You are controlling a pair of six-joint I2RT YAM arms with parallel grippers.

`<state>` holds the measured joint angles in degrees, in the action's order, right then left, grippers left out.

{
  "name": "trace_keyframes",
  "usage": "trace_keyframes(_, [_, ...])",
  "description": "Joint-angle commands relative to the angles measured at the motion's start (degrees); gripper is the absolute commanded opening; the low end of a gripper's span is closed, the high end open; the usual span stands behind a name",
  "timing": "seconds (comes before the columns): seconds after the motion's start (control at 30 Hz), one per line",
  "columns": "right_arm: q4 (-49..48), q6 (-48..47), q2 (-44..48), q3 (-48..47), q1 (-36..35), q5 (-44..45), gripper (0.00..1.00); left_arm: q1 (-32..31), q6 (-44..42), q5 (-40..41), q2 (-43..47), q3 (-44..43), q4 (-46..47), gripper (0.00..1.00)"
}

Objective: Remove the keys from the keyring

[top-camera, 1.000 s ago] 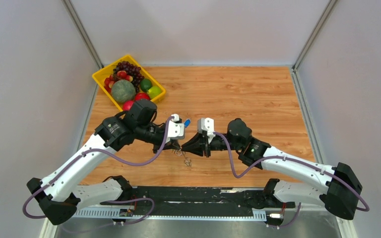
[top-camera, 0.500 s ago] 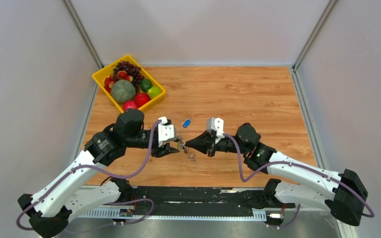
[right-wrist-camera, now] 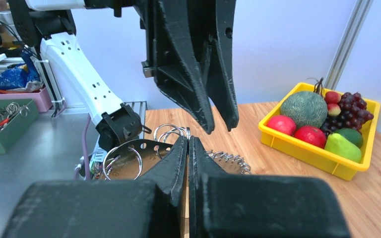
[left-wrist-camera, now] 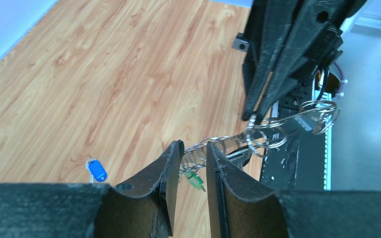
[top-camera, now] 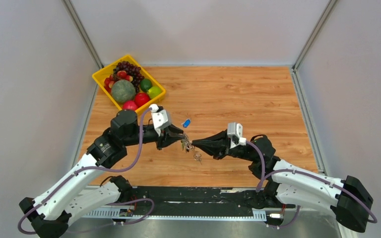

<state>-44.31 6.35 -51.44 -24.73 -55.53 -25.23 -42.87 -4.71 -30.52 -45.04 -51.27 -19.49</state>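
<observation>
Silver keys (top-camera: pixel 185 144) hang on the keyring (left-wrist-camera: pixel 265 139) over the table (top-camera: pixel 238 94) middle. The right gripper (right-wrist-camera: pixel 188 140) pinches the ring with fingers pressed together; the left gripper (left-wrist-camera: pixel 189 148) fingers stand slightly parted around the bunch.

Top view: keys (top-camera: pixel 185 144) at the keyring (top-camera: pixel 197 157) are too small to count. Right wrist view: the right pincer (right-wrist-camera: pixel 188 140) hides the keyring's middle. Left wrist view: the left pincer (left-wrist-camera: pixel 194 145) leaves the green tag (left-wrist-camera: pixel 195 180) below the keyring visible between its fingers; its grip is undeterminable.
</observation>
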Motion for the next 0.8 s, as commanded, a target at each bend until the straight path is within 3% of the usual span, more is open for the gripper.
trace_keyframes(0.0, [-6.4, 1.0, 2.8, 0.4, -0.1, 1.2, 0.00, 3.5, 4.3, -3.8, 0.5, -2.5, 4.8, 0.32])
trace_keyframes(0.23, [-4.4, 0.4, 3.2, -0.1, -0.1, 0.8, 0.00, 4.8, 4.4, -17.9, -1.7, -2.9, 5.4, 0.30])
trace_keyframes(0.77, [-4.6, 0.8, 1.0, -1.6, -0.1, -1.8, 0.00, 4.7, 1.6, -24.5, -2.9, -2.0, 7.6, 0.16])
